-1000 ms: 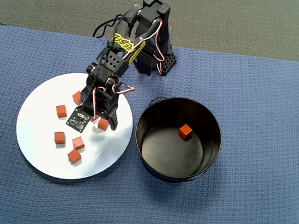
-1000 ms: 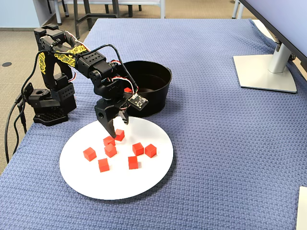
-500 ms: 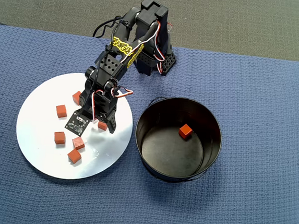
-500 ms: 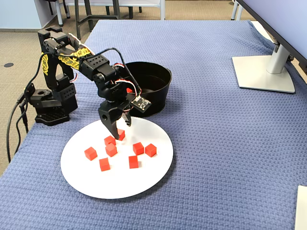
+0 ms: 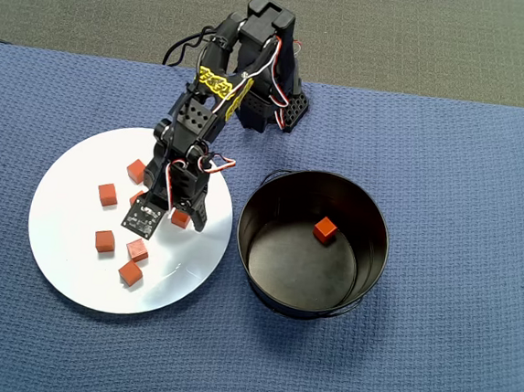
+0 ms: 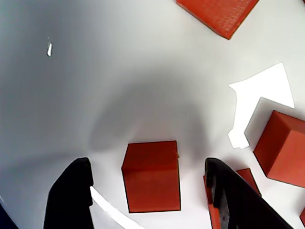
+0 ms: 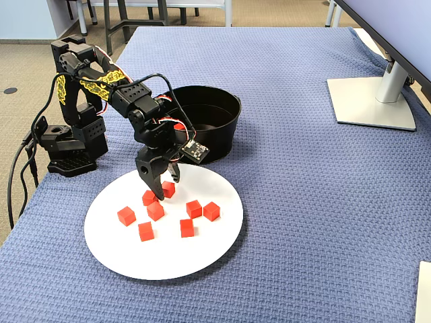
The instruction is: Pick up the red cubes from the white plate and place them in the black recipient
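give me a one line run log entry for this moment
phase: pre-grasp | gripper: open, straddling red cube on white plate | black recipient: one cube inside

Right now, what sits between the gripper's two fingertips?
In the wrist view, one red cube sits on the white plate between the open gripper fingertips, with bare plate showing on either side of it.

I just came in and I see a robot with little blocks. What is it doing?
The small black robot arm is reaching down onto the large round white plate, where little orange-red cubes are scattered. Its hand is open, with one cube sitting right between the two fingers, not squeezed yet. Next to the plate stands a round black metal pot, and one orange-red cube already lies inside it. The other cubes are still on the plate, waiting their turn.
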You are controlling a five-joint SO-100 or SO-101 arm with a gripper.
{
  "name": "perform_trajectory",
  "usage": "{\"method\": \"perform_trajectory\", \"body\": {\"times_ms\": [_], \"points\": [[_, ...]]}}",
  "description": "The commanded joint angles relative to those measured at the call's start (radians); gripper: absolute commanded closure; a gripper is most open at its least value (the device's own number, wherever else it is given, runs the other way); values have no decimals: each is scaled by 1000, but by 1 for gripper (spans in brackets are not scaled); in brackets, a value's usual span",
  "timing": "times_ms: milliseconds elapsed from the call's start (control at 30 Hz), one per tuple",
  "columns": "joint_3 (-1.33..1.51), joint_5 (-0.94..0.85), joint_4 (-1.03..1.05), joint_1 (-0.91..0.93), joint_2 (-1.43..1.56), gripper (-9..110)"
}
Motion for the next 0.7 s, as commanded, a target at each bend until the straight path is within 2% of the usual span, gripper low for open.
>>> {"method": "perform_trajectory", "body": {"times_ms": [0, 133, 367, 667], "points": [[11, -6, -20, -15, 77, 81], [17, 2, -23, -20, 84, 83], [29, 44, -71, -32, 84, 101], [37, 173, -54, -57, 169, 101]]}}
